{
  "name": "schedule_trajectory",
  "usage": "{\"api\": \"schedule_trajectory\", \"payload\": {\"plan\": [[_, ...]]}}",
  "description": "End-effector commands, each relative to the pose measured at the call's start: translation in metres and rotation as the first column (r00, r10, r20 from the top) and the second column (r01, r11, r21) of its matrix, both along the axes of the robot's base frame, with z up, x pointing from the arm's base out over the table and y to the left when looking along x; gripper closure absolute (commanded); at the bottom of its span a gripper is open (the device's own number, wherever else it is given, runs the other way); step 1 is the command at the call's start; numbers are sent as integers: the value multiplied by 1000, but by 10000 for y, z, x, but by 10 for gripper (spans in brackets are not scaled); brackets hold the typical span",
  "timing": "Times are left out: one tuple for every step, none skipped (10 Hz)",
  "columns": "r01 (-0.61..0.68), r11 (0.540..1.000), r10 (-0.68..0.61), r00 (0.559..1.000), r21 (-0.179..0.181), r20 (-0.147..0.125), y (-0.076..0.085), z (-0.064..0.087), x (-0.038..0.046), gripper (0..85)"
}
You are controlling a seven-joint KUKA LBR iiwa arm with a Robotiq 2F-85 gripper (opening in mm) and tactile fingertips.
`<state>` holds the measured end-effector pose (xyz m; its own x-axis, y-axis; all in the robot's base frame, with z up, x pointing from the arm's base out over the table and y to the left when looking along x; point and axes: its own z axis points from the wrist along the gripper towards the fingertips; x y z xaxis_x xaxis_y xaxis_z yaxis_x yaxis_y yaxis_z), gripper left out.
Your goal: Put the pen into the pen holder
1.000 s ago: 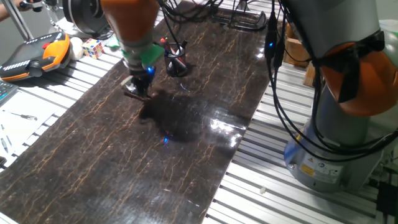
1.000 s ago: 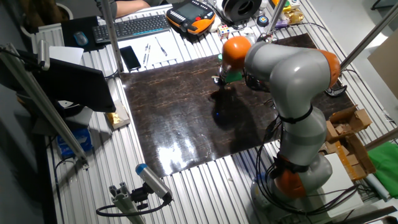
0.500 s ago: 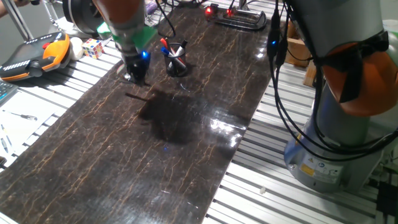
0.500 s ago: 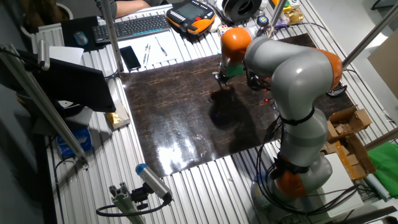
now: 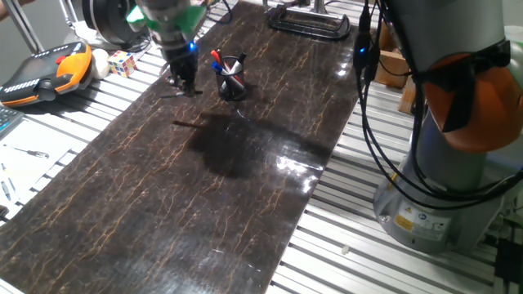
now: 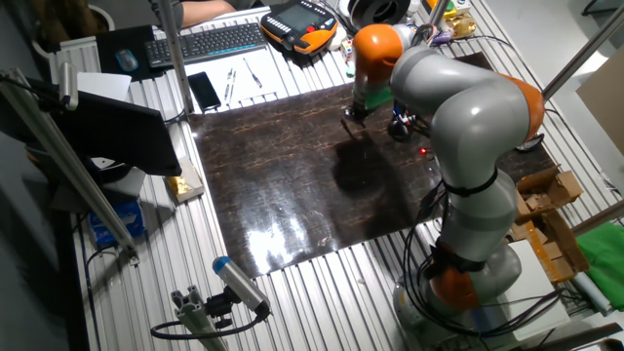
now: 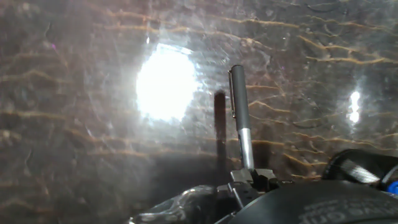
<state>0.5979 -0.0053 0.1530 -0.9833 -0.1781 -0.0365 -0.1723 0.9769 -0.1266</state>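
Note:
My gripper (image 5: 184, 85) is shut on the thin black pen (image 5: 181, 94) and holds it roughly level, a little above the dark marbled table (image 5: 245, 196). The pen's shadow lies on the table below. In the hand view the pen (image 7: 239, 115) sticks out from the fingertips (image 7: 239, 180), silvery section nearest them. The pen holder (image 5: 233, 82), a small black cup with a red and a blue pen in it, stands just right of the gripper; its rim shows in the hand view (image 7: 367, 167). In the other fixed view the gripper (image 6: 355, 111) is left of the holder (image 6: 400, 124).
An orange teach pendant (image 5: 45, 69) and a Rubik's cube (image 5: 122, 62) lie off the mat's left edge. A black clamp (image 5: 306, 20) sits at the far end. The robot's base (image 5: 441, 188) and cables stand to the right. A keyboard (image 6: 205, 41) lies beyond the table.
The gripper has risen off the table with the pen in it and moved toward the far end, closer to the pen holder. The holder has not moved.

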Motion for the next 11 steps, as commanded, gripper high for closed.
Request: {"api": "schedule_trajectory", "payload": {"plan": [[-10, 1000, 10, 1000, -1, -10, -25, 40, -19, 843], [-35, 999, 35, 999, -13, -21, -49, 81, -44, 843], [-56, 998, 56, 998, -16, -36, -78, 117, -63, 843], [-85, 996, 84, 995, -17, -53, -107, 152, -74, 843], [-117, 992, 114, 991, -38, -70, -130, 190, -84, 843], [-152, 986, 147, 986, -62, -76, -157, 239, -106, 843], [-169, 983, 164, 983, -68, -77, -177, 282, -131, 843], [-184, 980, 178, 981, -77, -83, -181, 320, -161, 843], [-206, 974, 198, 976, -93, -89, -168, 358, -188, 843], [-234, 967, 223, 968, -97, -114, -148, 394, -202, 843], [-245, 965, 233, 965, -90, -123, -127, 417, -208, 843]]}}
